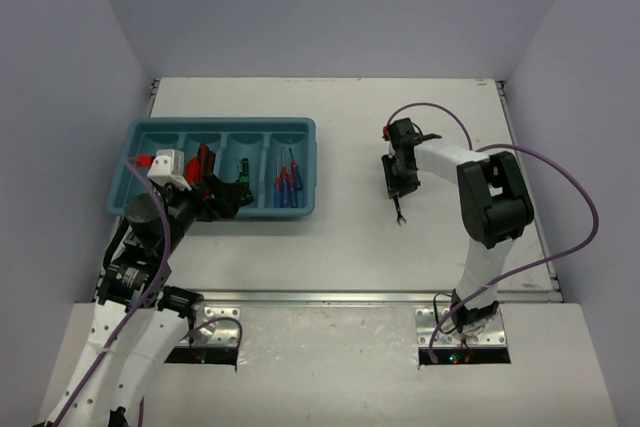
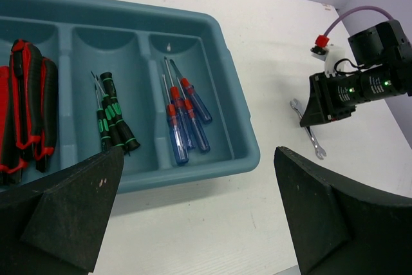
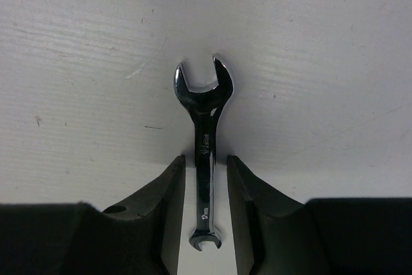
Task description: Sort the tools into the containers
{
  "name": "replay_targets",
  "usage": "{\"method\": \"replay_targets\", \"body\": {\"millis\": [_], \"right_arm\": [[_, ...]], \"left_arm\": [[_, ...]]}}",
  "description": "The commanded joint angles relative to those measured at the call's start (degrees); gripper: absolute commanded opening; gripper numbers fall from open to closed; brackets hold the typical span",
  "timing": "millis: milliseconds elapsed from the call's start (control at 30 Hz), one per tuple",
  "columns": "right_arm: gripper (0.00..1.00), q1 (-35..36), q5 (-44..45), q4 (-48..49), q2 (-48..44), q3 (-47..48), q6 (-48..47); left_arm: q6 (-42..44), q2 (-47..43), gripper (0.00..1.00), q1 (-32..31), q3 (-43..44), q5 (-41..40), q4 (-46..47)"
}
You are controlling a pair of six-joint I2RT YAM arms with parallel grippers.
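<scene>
On the white table lies a silver open-end wrench [image 3: 205, 140], its shaft between the two fingers of my right gripper [image 3: 205, 178]. A thin gap shows on each side of the shaft, so the jaws are open around it. In the top view the wrench [image 1: 400, 215] pokes out below that gripper [image 1: 400, 192]. The teal tray [image 2: 212, 30] holds red-handled pliers [image 2: 29, 107], black-and-green screwdrivers [image 2: 112, 120] and blue-handled screwdrivers [image 2: 187, 120], each kind in its own compartment. My left gripper [image 2: 199, 223] hovers wide open near the tray's front edge, holding nothing.
The tray [image 1: 215, 127] sits at the left of the table, with its leftmost compartment partly hidden by my left arm. A purple cable loops over the right arm [image 1: 490, 197]. Grey walls close in the table on three sides.
</scene>
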Motion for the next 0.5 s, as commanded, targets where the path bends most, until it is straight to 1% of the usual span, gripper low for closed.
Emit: {"method": "replay_targets", "body": {"millis": [0, 167, 267, 300, 333, 433, 467], "right_arm": [[0.33, 1.2, 1.4, -3.8, 0.3, -4.3, 0.0], [0.34, 1.4, 1.5, -3.9, -1.3, -5.8, -0.1], [0.33, 1.4, 1.6, -3.8, -0.7, -5.4, -0.4], [0.32, 1.4, 1.5, -3.9, -0.3, -4.9, -0.5], [0.28, 1.4, 1.3, -4.3, 0.8, -4.3, -0.7], [0.27, 1.4, 1.6, -4.3, 1.7, -3.4, -0.7], [0.25, 1.4, 2.1, -4.3, 2.4, -2.9, -0.8]], "left_arm": [[-0.6, -0.6, 1.00, -0.4, 1.0, -0.8, 1.9], [-0.7, -1.3, 1.00, -0.4, 0.9, -1.2, 1.9], [-0.8, -1.7, 1.00, -0.4, 0.9, -1.5, 1.8], [-0.8, -1.8, 1.00, -0.4, 0.9, -1.5, 1.9], [-0.8, -2.0, 1.00, -0.4, 0.8, -1.6, 1.7], [-0.9, -2.3, 1.00, -0.4, 0.8, -1.8, 1.7], [-0.9, -2.2, 1.00, -0.4, 0.8, -1.7, 1.8]]}}
